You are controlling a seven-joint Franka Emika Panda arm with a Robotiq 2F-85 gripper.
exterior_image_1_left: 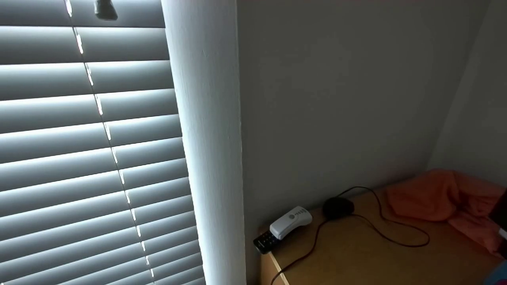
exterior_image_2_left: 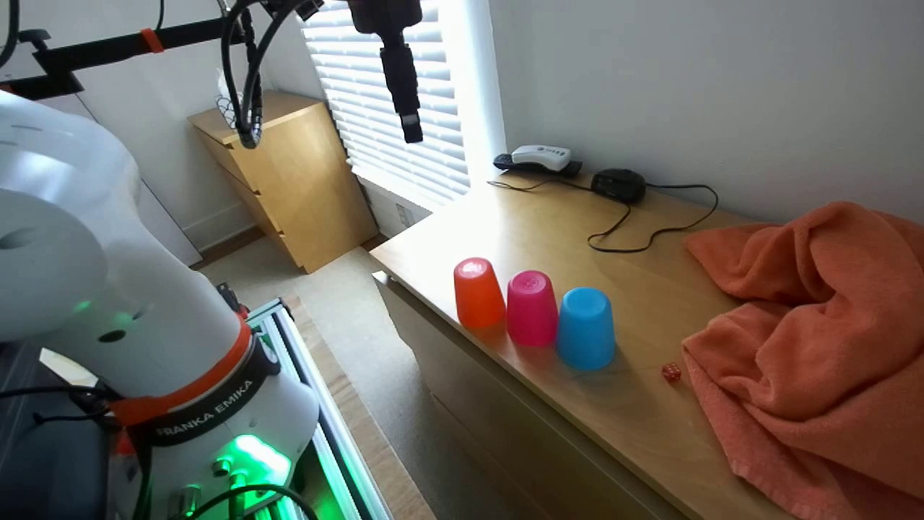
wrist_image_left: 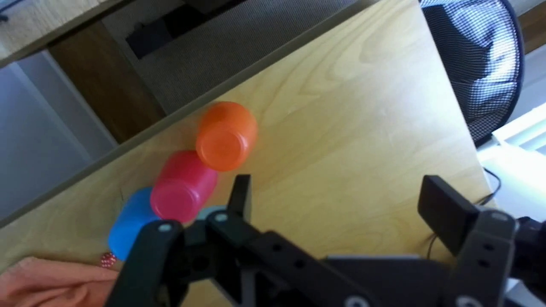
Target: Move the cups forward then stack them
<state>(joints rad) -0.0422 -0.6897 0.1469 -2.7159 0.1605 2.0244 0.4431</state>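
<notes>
Three plastic cups stand upside down in a close row along the table's front edge. In an exterior view they run from an orange cup [exterior_image_2_left: 476,296] through a pinkish-red cup [exterior_image_2_left: 532,310] to a bright blue cup [exterior_image_2_left: 586,332]. High above the table and away from the row hangs my gripper [exterior_image_2_left: 411,133]. Looking down in the wrist view, my gripper [wrist_image_left: 335,183] is wide open with only bare wood below its gap. The orange cup [wrist_image_left: 224,145] and pinkish-red cup [wrist_image_left: 179,196] lie left of the fingers; gripper links partly hide the blue cup [wrist_image_left: 128,230].
A crumpled orange-red cloth [exterior_image_2_left: 816,347] covers the table's right side, a small red die [exterior_image_2_left: 671,372] beside it. Towards the wall lie a black mouse-like device [exterior_image_2_left: 619,185] with a looping cable and a white remote [exterior_image_2_left: 541,157]. A mesh basket [wrist_image_left: 477,64] stands past the table's end.
</notes>
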